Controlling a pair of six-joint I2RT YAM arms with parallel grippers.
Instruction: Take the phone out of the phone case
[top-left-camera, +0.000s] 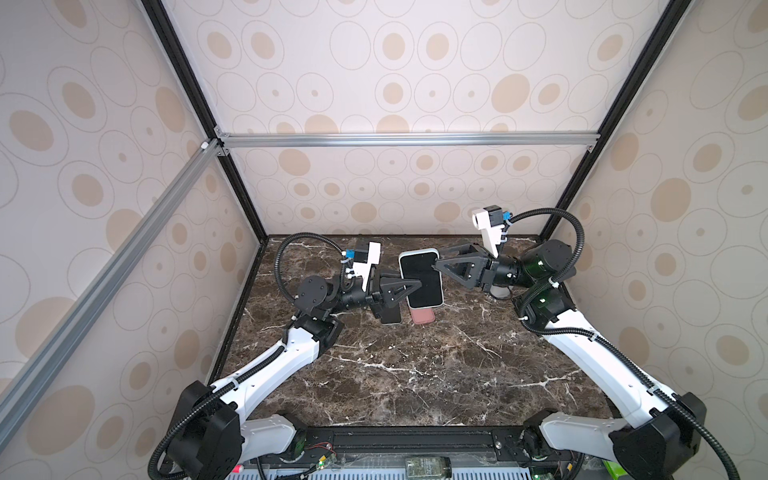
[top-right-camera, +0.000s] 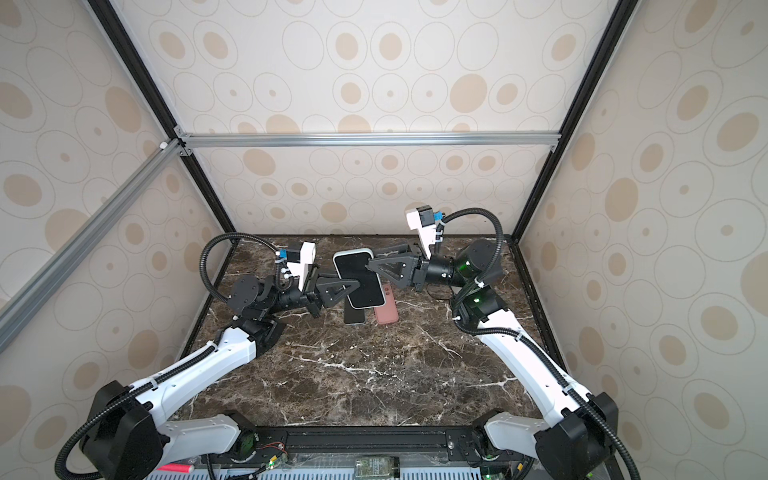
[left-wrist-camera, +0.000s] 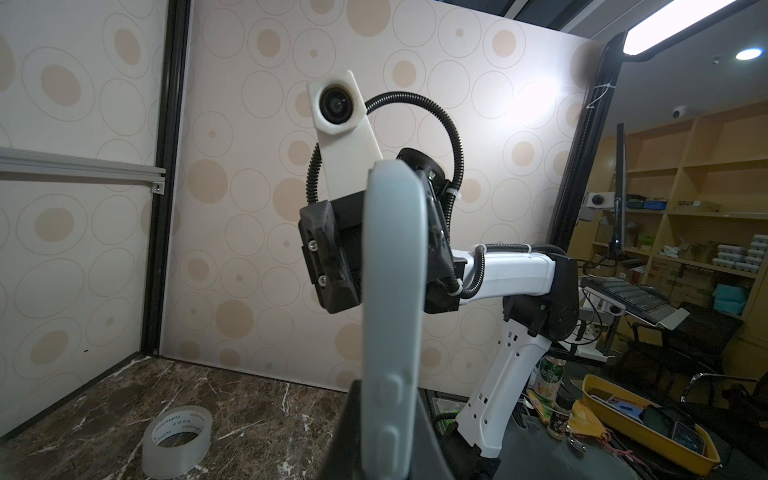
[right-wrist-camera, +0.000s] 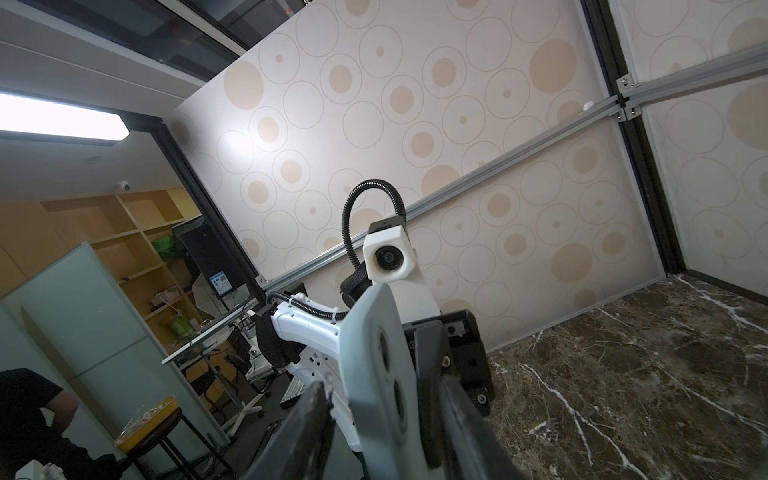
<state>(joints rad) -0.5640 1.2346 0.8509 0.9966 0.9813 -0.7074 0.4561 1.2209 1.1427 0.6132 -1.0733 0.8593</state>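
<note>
A phone (top-left-camera: 420, 279) (top-right-camera: 358, 279) with a dark screen, in a pale grey phone case, is held in the air above the marble table (top-left-camera: 415, 374). My left gripper (top-left-camera: 417, 284) (top-right-camera: 355, 286) is shut on its left long edge. In the left wrist view the case's side (left-wrist-camera: 392, 291), with its buttons, is pinched between the jaws of the left gripper (left-wrist-camera: 388, 415). My right gripper (top-left-camera: 436, 266) (top-right-camera: 370, 266) straddles the upper right edge. In the right wrist view the case's back (right-wrist-camera: 374, 353) with camera holes sits between the open jaws of the right gripper (right-wrist-camera: 382, 386), clear of one finger (right-wrist-camera: 299, 432).
Under the held phone a second black phone (top-left-camera: 390, 316) (top-right-camera: 354, 316) and a pink case (top-left-camera: 422, 316) (top-right-camera: 386, 309) lie on the table. A roll of clear tape (left-wrist-camera: 176, 440) stands near the right arm's side. Patterned walls close in the back and sides.
</note>
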